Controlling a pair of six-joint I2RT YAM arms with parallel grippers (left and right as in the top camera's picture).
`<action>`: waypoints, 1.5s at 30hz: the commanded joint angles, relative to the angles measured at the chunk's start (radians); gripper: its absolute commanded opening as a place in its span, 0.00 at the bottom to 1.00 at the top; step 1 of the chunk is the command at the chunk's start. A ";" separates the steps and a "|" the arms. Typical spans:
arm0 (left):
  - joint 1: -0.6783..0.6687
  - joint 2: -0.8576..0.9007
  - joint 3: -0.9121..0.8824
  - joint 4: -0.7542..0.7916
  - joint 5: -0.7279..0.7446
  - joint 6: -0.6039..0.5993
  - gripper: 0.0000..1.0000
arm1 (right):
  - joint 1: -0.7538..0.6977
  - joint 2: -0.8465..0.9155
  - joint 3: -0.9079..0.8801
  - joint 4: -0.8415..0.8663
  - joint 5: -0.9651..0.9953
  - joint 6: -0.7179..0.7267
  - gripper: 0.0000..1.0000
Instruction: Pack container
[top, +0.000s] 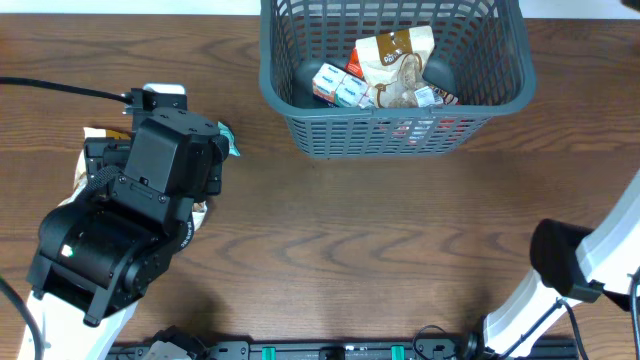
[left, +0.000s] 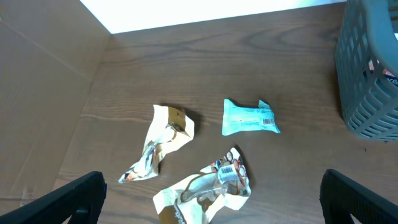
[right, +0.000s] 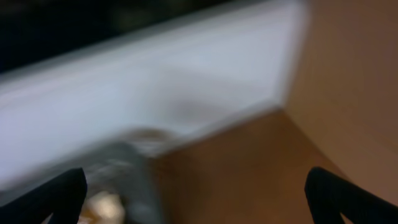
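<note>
No legible text anywhere, just a barcode (left: 267, 122) on the teal packet (left: 244, 116) mid-frame, another on the crumpled wrapper (left: 202, 191) below.

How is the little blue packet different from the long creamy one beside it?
The blue packet is teal and lies fairly flat; the creamy packet is cream and brown and crumpled. The blue packet is squat, the creamy packet long and twisted. Both lie on the table, outside the basket.

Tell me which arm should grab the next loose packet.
Left. Its open gripper hangs over the teal packet and two beige packets; the right arm sits far across the table.
</note>
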 joint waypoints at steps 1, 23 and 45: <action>0.005 0.001 -0.003 -0.003 -0.015 0.006 0.99 | -0.106 0.025 -0.024 -0.085 0.187 0.045 0.99; 0.005 0.000 -0.003 0.000 -0.015 0.006 0.98 | -0.314 0.032 -0.319 -0.256 0.039 0.178 0.99; 0.005 0.000 -0.003 0.012 0.327 -0.021 0.99 | -0.315 0.032 -0.582 -0.230 0.035 0.182 0.99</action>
